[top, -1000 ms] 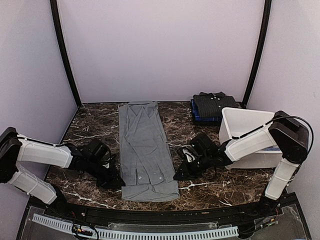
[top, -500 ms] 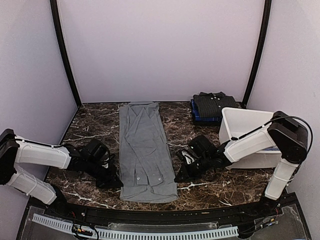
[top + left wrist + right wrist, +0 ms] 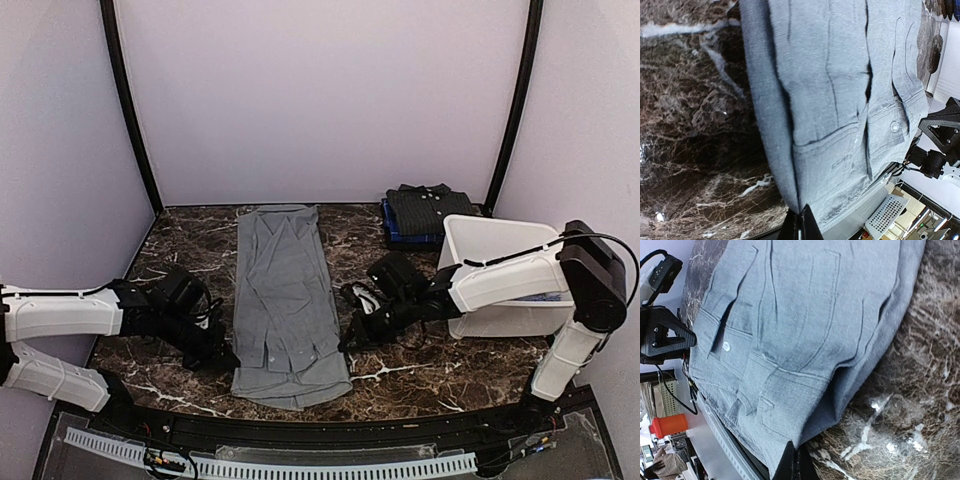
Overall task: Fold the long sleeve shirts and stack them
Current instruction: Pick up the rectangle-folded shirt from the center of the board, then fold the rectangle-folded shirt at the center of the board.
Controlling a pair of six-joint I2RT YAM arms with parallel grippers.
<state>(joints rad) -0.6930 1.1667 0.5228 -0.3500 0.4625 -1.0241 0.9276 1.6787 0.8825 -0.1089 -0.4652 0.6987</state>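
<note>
The left gripper (image 3: 228,357) has its jaws pressed together on the left long edge of the grey shirt (image 3: 285,300), close to the shirt's near end. In the left wrist view its fingertips (image 3: 800,225) meet on the folded rim of the cloth, with the shirt spreading away ahead of them and to their right. Dark marble table (image 3: 420,372) shows to their left.

The right gripper (image 3: 347,345) pinches the opposite long edge in the same way. In the right wrist view its fingertips (image 3: 794,462) close on the hem, with the cloth running ahead and to their left and marble to their right.

The shirt lies flat as a long narrow strip between the two grippers, reaching away from the jaws toward the back wall. A small white button (image 3: 726,346) shows on its near part.

Beyond and to the right of the right gripper's jaws stands a white plastic tub (image 3: 470,235). Past the tub, at the back of the table, a dark dotted shirt (image 3: 425,208) lies folded on top of a folded blue garment (image 3: 395,234).
</note>
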